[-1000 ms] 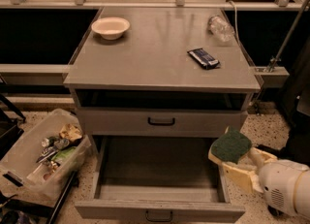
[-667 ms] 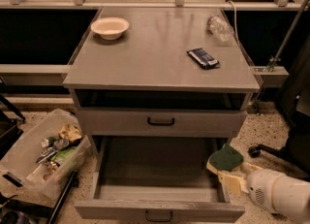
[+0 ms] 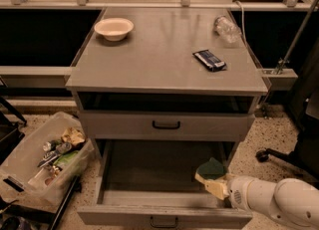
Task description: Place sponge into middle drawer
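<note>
We see the gripper [image 3: 209, 180] low at the right, inside the right front corner of the middle drawer [image 3: 149, 172], which stands open. It is clamped on the sponge [image 3: 212, 167], pale fingers [image 3: 215, 188] pinching it from below. The sponge is up off the drawer floor, dark green face up, just inside the right side wall. We can't tell whether it touches that wall. The white arm [image 3: 271, 201] comes in from the lower right corner. The rest of the drawer floor shows bare grey, and its front has a small black handle [image 3: 163, 222] at the bottom edge of the view.

The upper drawer [image 3: 166, 124] is closed, with a dark open slot above it under the worktop [image 3: 159, 59]. On the worktop: a pale bowl [image 3: 113, 27] back left, a clear bottle [image 3: 227, 28] lying back right, and a dark blue snack wrapper [image 3: 210, 59] right of centre, well apart from each other.

On the floor left of the cabinet is a clear bin [image 3: 35, 167] of mixed trash. At the right is a black chair base [image 3: 279, 157].
</note>
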`<state>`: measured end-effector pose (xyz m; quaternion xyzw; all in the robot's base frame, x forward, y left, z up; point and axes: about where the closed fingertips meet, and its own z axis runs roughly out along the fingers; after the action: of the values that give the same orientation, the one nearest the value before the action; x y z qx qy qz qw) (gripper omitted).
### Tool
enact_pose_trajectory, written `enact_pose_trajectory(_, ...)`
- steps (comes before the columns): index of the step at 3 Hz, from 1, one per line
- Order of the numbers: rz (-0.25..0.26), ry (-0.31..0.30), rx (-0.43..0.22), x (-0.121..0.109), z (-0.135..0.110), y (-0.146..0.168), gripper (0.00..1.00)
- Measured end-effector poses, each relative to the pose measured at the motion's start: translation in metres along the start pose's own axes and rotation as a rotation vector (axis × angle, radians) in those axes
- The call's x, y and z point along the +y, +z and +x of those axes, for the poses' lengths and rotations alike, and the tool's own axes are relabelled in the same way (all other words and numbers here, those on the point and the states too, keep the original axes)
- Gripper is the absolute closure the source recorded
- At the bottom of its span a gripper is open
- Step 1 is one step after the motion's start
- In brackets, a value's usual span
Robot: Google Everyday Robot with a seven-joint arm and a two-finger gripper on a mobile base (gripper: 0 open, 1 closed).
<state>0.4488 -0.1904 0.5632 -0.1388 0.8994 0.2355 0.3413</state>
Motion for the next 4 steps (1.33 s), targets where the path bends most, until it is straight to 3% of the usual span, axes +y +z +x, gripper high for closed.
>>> enact_pose_trajectory(1, 0.0, 0.0, 0.0, 0.0, 0.0, 0.0, 1.0)
enact_pose_trajectory(2, -0.048, -0.008, 0.03, 0.0, 0.001, 0.003, 1.0)
enact_pose_trajectory(3, -0.145, -0.013, 0.134, -0.02, 0.011, 0.032, 1.0)
enact_pose_trajectory(4, -0.273, -0.044, 0.305, -0.023, 0.028, 0.076, 1.0)
